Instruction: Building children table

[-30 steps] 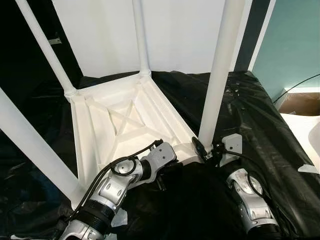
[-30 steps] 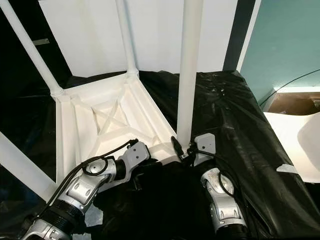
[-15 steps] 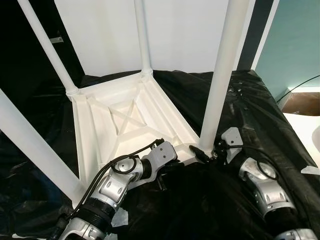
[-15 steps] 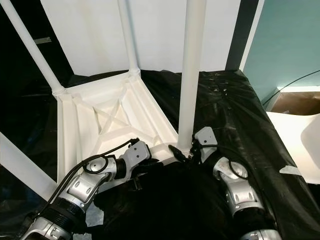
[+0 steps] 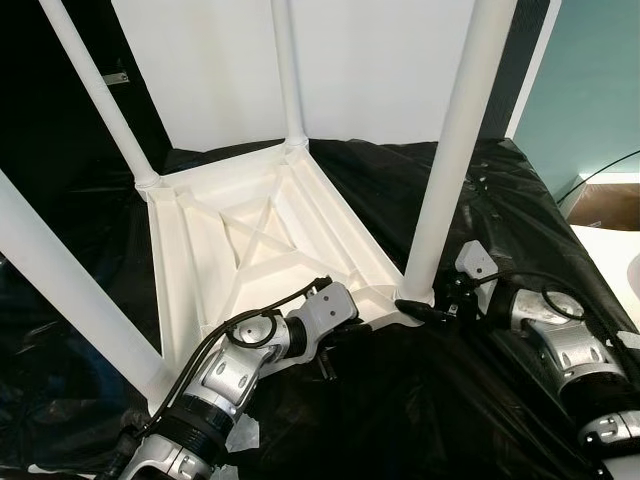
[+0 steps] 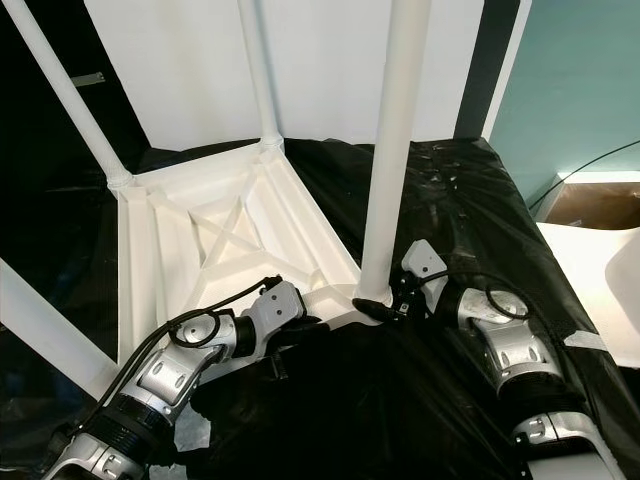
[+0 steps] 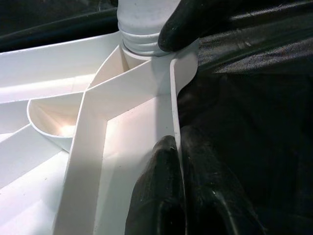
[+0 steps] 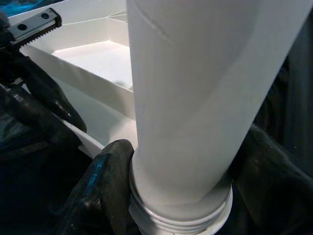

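Your right gripper [image 8: 178, 196] clasps the table leg [image 5: 455, 150] at its base.
Left gripper [image 7: 178, 161] fingers pinch the tabletop [image 5: 250, 250] rim between them.

Upturned white table top [image 5: 250, 250] lies on black-sheeted surface [image 5: 520, 200]; four legs rise at its corners. Near right leg [image 5: 455, 150]: base clamped by right gripper [image 5: 425, 305], blocked there. Near rim pinched by left gripper [image 7: 178, 191]. Ribbed hollow between the legs open from above. Sheet right of that leg taken up by right arm.
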Controlling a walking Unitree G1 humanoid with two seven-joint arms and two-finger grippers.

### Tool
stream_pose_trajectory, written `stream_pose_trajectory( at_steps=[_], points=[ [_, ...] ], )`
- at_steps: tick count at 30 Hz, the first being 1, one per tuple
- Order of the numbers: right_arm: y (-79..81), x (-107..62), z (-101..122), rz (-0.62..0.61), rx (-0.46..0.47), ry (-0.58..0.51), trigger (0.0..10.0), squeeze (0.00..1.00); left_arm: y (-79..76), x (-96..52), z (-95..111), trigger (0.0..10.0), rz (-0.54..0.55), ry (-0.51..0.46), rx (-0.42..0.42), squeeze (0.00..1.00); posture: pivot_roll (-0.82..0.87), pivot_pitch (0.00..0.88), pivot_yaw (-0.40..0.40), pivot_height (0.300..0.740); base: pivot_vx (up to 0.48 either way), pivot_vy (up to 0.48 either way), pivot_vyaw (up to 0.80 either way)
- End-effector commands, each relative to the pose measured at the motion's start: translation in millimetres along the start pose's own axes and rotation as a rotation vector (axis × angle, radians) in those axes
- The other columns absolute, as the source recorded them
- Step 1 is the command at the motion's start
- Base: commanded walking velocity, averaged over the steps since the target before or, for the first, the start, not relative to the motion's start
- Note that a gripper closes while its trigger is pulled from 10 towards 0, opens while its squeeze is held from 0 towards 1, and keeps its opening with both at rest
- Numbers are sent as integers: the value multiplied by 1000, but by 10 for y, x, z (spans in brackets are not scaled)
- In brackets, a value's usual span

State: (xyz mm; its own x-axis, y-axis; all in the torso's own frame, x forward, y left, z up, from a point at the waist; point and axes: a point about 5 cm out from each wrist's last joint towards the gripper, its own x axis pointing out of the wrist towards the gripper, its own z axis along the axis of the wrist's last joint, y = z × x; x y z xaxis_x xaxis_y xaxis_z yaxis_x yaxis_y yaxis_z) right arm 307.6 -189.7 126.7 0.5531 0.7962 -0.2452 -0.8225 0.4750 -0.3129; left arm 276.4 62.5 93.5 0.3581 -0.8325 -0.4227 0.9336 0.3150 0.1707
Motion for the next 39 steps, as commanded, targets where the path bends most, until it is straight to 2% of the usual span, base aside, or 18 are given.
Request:
stream_pose_trajectory(
  at_steps=[1, 3, 4, 5, 6, 8, 11, 16, 21, 23, 24, 25, 29, 30, 31, 34, 35, 39],
  points=[
    [10, -58, -67, -11, 40, 18, 0, 0, -191, -48, -546, 10000, -30, 213, -143, 0, 12, 0, 38, 740, 0, 0, 0],
    [61, -53, -100, -9, 62, 15, 0, 0, -191, -48, -546, 10000, -30, 214, -143, 0, 12, 0, 38, 740, 0, 0, 0],
    [108, -2, -96, -128, 73, -40, 0, 0, -192, -49, -547, 10000, -30, 214, -142, 0, 17, 0, 34, 740, 0, 0, 0],
    [39, -3, -72, -439, 135, -108, 0, 0, -192, -51, -548, 10000, -29, 215, -142, 0, 24, 0, 32, 740, 0, 0, 0],
    [39, -3, -72, -439, 135, -108, 0, 0, -192, -51, -548, 10000, -29, 215, -142, 0, 24, 0, 32, 740, 0, 0, 0],
    [183, -86, -32, -737, 130, -160, 0, 0, -182, -58, -542, 10000, -22, 212, -145, 0, 24, 0, 32, 740, 0, 0, 0],
    [385, -47, 41, -762, 157, -191, 0, 0, -180, -76, -560, 10000, -24, 222, -140, 0, 21, 0, 38, 740, 0, 0, 0],
    [426, 18, 230, -752, 80, -248, 0, 0, -145, -92, -556, 10000, -29, 228, -127, 0, 6, 0, 44, 740, 0, 0, 0],
    [464, 99, 194, -692, 107, -218, 0, 0, -113, -52, -523, 10000, -32, 222, -116, 0, 3, 0, 45, 740, 0, 0, 0],
    [496, 161, 155, -657, 139, -177, 706, 0, -116, -35, -512, 10000, -32, 216, -118, 0, -1, 0, 44, 740, 0, 0, 0],
    [519, 190, 134, -635, 151, -151, 10000, 0, -130, -32, -520, 10000, -32, 216, -119, 0, -1, 0, 44, 740, 0, 0, 0],
    [530, 217, 123, -593, 158, -143, 10000, 976, -147, -32, -533, 10000, -33, 218, -123, 0, -3, 0, 43, 740, 0, 0, 0],
    [541, 255, 109, -502, 172, -136, 10000, 1000, -167, -36, -552, 10000, -35, 221, -129, 0, -4, 0, 43, 740, 0, 0, 0],
    [530, 272, 113, -438, 172, -135, 10000, 1000, -169, -39, -558, 10000, -34, 222, -131, 0, -5, 0, 41, 740, 0, 0, 0],
    [514, 286, 116, -371, 166, -131, 10000, 561, -165, -39, -559, 10000, -32, 222, -132, 0, -4, 0, 39, 740, 0, 0, 0],
    [502, 292, 118, -328, 162, -129, 10000, 561, -162, -39, -560, 10000, -31, 223, -133, 0, -4, 0, 39, 740, 0, 0, 0],
    [462, 284, 129, -282, 136, -133, 10000, 0, -155, -36, -555, 10000, -29, 221, -133, 0, -4, 0, 38, 740, 0, 0, 0],
    [372, 259, 196, -117, 53, -129, 10000, 0, -144, -22, -543, 10000, -27, 217, -131, 0, -6, 0, 39, 740, 0, 0, 0]
  ],
)
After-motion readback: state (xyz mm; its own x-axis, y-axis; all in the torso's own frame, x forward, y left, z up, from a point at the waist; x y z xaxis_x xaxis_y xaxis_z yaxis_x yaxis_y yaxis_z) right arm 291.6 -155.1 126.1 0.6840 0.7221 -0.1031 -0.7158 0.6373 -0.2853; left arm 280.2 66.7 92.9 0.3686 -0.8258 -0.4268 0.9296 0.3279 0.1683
